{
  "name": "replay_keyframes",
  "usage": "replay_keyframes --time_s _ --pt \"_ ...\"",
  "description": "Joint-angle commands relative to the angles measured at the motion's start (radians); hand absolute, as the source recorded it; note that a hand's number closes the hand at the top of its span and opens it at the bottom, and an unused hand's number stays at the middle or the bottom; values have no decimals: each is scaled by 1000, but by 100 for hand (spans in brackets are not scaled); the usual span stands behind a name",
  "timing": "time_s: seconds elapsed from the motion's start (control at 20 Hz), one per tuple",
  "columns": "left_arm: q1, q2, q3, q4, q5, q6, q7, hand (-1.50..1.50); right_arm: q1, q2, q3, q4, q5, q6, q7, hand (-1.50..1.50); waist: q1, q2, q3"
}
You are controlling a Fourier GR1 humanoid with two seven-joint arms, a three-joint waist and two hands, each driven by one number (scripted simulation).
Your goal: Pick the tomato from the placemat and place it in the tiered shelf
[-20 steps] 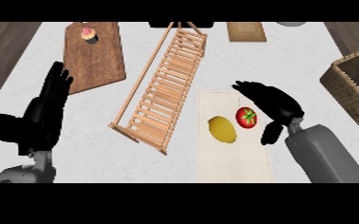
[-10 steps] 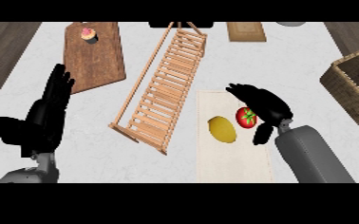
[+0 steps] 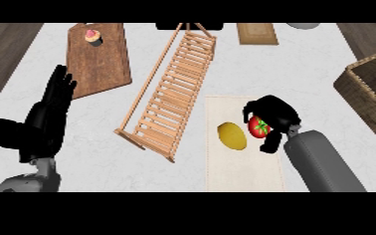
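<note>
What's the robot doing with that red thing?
The robot's right hand is curled around a tomato that sits on the pale placemat, next to a lemon. The tomato has not been lifted yet. The wooden tiered shelf, where it should go, lies to the left. The left hand rests open near the left edge.
</note>
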Motion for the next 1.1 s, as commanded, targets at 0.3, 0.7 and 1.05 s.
replay_keyframes --time_s 0.3,0.7,1.05 --pt "-38 -10 7 -33 -18 5 52 0 39 -23 127 -55 109 -117 -222 150 1 5 8" --pt "43 -23 19 -25 -27 0 -25 0 136 -140 214 -389 9 132 -439 150 -12 1 6" --pt "32 -8 40 -18 -18 -14 -12 0 264 -129 73 -741 -260 395 -372 150 -30 -2 4"
